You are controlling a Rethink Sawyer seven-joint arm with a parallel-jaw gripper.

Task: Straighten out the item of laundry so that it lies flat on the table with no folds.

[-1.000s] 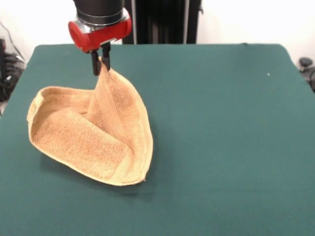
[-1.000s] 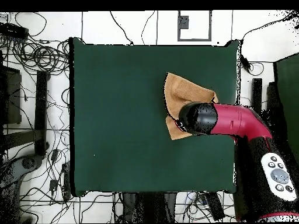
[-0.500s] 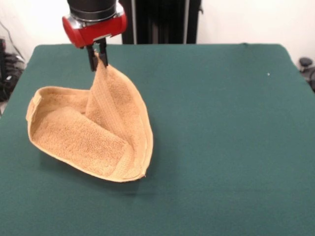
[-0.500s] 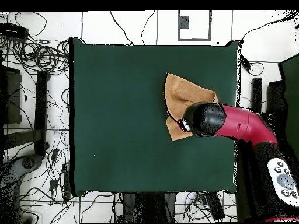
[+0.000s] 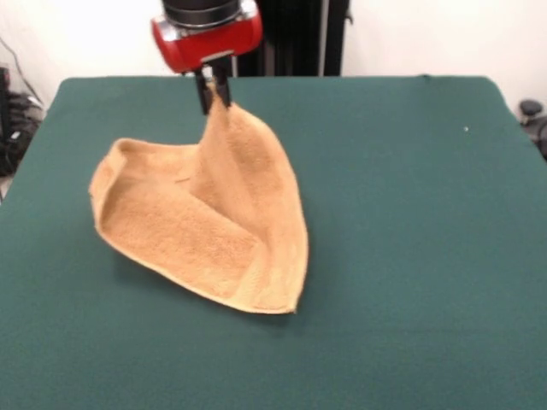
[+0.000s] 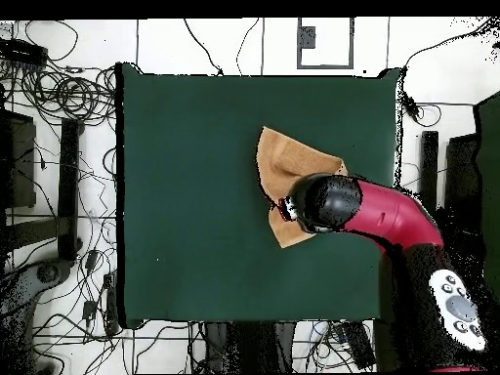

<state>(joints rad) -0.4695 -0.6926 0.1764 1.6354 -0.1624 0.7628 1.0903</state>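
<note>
The golden tan terry towel [image 5: 205, 231] lies crumpled on the dark green table [image 5: 410, 213], left of centre in the front view. One corner is pulled up into a peak. My gripper [image 5: 214, 94] is shut on that raised corner, holding it above the middle of the table. The rest of the towel drapes down and folds over itself, with a pointed corner toward the near side. In the overhead view the towel [image 6: 278, 161] shows at the right-centre of the table [image 6: 195, 195], and the arm's red and black head covers my gripper and part of the cloth.
The red and black arm [image 6: 391, 220] reaches in from the lower right of the overhead view. Cables and stands [image 6: 59, 98] lie on the floor around the table. A small white speck [image 5: 466, 129] sits on the table at the front view's right.
My gripper has moved to the right in the front view, still holding the corner. The whole towel has slid along the table with it.
</note>
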